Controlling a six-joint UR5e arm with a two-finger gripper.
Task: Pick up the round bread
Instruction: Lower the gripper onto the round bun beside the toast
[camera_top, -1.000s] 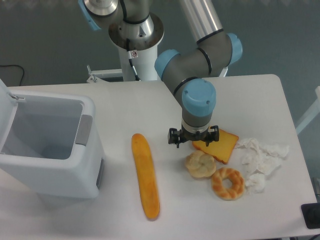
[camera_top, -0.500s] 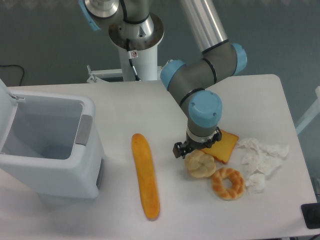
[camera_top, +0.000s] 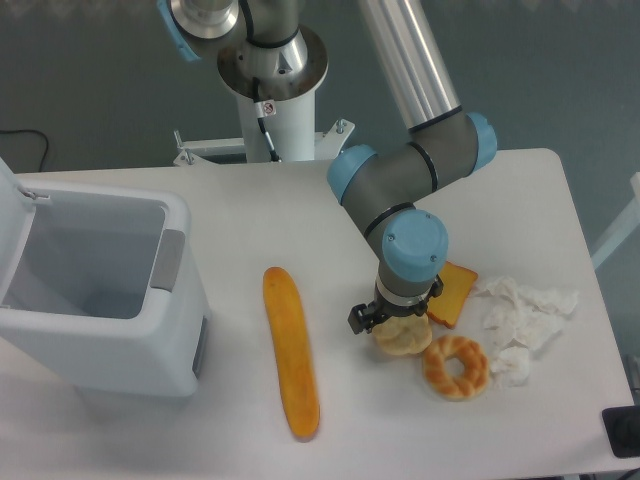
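Gripper (camera_top: 398, 325) sits low over the bun (camera_top: 405, 338), pointing straight down from a blue-capped wrist. One dark finger shows at the bun's left edge; the other shows at its right, near the toast. The jaws stand wide open, but I cannot tell whether they touch the bread. The bun is pale beige, round and lumpy, and only its lower half shows below the wrist. It lies on the table (camera_top: 300, 220), right of centre.

Just right and below, touching or nearly touching the bun, is the ring bread (camera_top: 456, 367), golden brown with a ridged crust and a clear hole. Behind the bun, partly under the wrist, the toast (camera_top: 456, 291) lies flat, an orange-yellow slab with a darker edge. Further right a heap of crumpled white paper (camera_top: 523, 318) runs towards the table's edge, its lower end just beside the ring.

Well to the left of the gripper a long baguette (camera_top: 291, 350) lies nearly lengthwise, smooth, orange and round-ended. At the far left stands a white plastic bin (camera_top: 95, 290), open, with rounded corners and a grey patch on its side.

The table is matt white with a rounded far corner. The arm (camera_top: 410, 175) rises from grey joints with blue caps to a silver tube, its base on a white column behind the table. Beyond lies a dull grey-blue floor, a black cable at the left.
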